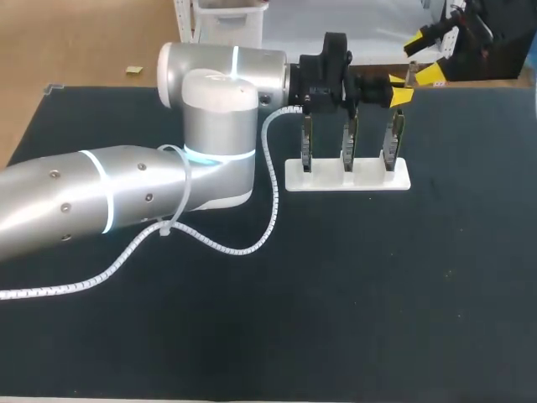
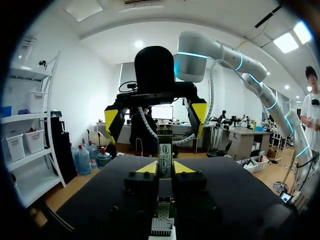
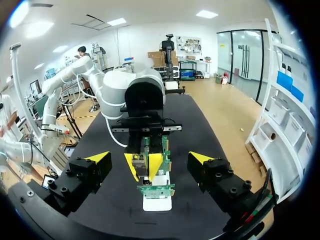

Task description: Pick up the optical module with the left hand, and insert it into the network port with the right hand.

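Observation:
The optical module (image 2: 165, 152), a thin metal bar with a label, stands upright between the yellow tips of my left gripper (image 2: 165, 167), which is shut on it. In the head view my left gripper (image 1: 398, 90) hovers over the rightmost of three upright circuit boards (image 1: 393, 138) on a white stand (image 1: 348, 178). My right gripper (image 1: 424, 57) hangs open just beyond it, at the table's far edge. In the right wrist view my right gripper (image 3: 149, 157) is spread wide, facing the left gripper's fingertips (image 3: 156, 164) above the nearest board (image 3: 156, 190).
My left arm (image 1: 126, 197) lies across the left half of the table, with a white spiral cable (image 1: 252, 243) looping off it onto the black mat. The other two boards (image 1: 306, 138) stand in the stand's left and middle slots.

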Robot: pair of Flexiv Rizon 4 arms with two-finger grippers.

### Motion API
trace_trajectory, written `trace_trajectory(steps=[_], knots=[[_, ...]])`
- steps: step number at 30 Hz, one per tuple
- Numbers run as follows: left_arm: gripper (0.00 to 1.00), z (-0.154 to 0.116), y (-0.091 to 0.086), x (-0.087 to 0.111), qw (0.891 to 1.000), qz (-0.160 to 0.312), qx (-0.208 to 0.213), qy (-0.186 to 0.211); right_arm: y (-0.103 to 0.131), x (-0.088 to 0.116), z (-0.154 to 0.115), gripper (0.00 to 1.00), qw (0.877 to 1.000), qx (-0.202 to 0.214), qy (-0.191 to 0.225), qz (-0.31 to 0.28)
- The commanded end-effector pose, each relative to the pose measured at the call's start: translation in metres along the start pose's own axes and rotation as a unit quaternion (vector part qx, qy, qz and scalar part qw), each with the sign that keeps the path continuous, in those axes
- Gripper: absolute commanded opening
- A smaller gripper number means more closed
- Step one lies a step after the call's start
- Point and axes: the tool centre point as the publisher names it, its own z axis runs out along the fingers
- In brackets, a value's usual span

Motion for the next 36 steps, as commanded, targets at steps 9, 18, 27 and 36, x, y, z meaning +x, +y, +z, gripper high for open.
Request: trace_trajectory(steps=[9, 18, 27, 36], knots=[[0.0, 0.0, -0.001, 0.001, 1.0, 0.001, -0.002, -0.001, 0.013, -0.004, 0.002, 1.0, 1.0, 0.007, 0.01, 0.008], [0.0, 0.0, -0.001, 0.001, 1.0, 0.001, -0.002, -0.001, 0.016, -0.002, 0.003, 1.0, 1.0, 0.003, 0.014, 0.01], [0.0, 0.0, -0.001, 0.001, 1.0, 0.001, -0.002, -0.001, 0.017, -0.001, 0.005, 1.0, 1.0, -0.001, 0.015, 0.008], [0.0, 0.0, -0.001, 0.001, 1.0, 0.001, -0.002, -0.001, 0.016, -0.001, 0.006, 1.0, 1.0, 0.0, 0.017, 0.006]])
